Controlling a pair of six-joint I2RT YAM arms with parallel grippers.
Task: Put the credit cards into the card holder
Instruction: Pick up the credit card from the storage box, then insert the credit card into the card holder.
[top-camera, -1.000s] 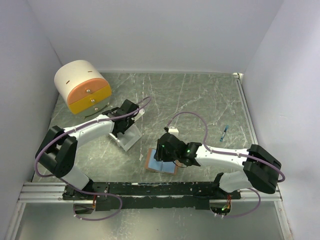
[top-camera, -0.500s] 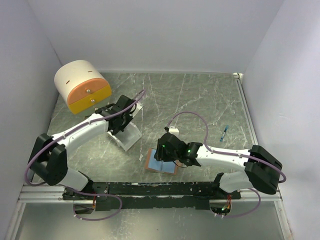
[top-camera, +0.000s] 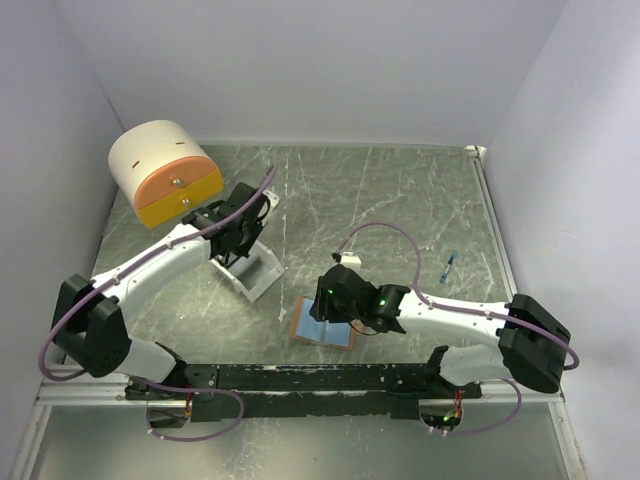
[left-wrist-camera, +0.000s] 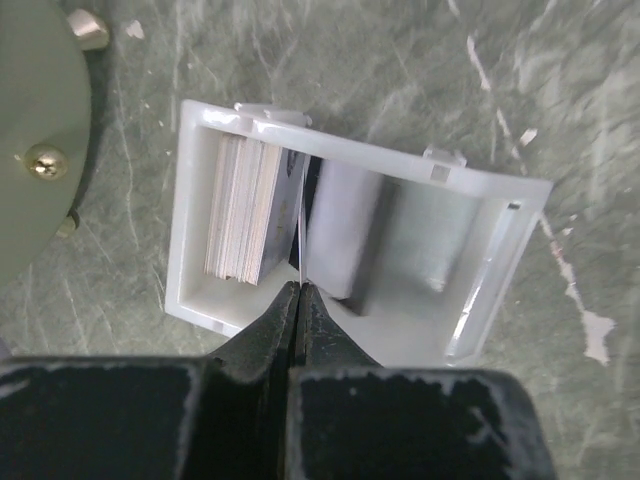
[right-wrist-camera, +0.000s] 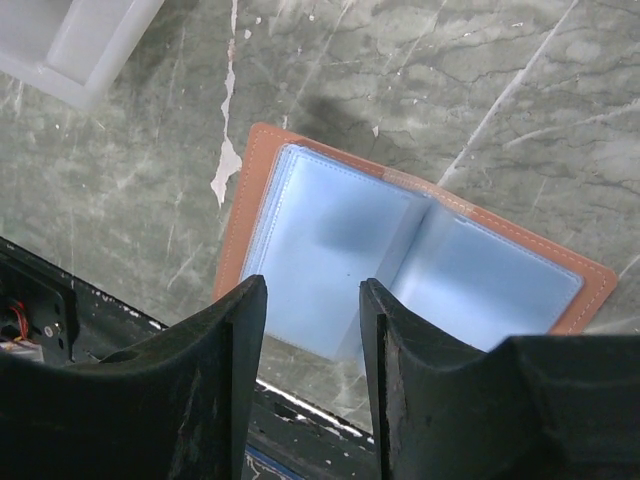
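Lower middle of the overhead frame: a small folding card holder (top-camera: 312, 332), salmon-brown outside and pale blue inside, opened flat on the green marbled table (top-camera: 390, 200). Seen closer from the right wrist, with both blue pocket leaves facing up and the brown border showing all round.

Directly over it, the right gripper (right-wrist-camera: 305, 335) – black fingers (right-wrist-camera: 228, 350) set well apart, one on either side of the left-hand leaf, nothing between them. Cannot tell whether the tips touch the holder.

Left of centre in the overhead frame, up and to the left of the holder: a small white open plastic box (top-camera: 258, 270). In the left wrist view, a stack of credit cards (left-wrist-camera: 240, 210) standing on edge in the box's left part, pale edges upward, colours not readable from this angle. Just right of the stack, a single thin card (left-wrist-camera: 300, 215) seen edge-on, and beyond it a grey upright block.

Left gripper (left-wrist-camera: 298, 292) closed tight at the bottom middle of that view – tips pressed together on the near edge of the single thin card.

Upper left of the overhead frame: a round cream-and-orange drawer unit (top-camera: 165, 172), near the box but apart from it. Far right, alone on the table, a small blue stick-like item (top-camera: 449, 266), too small to identify.
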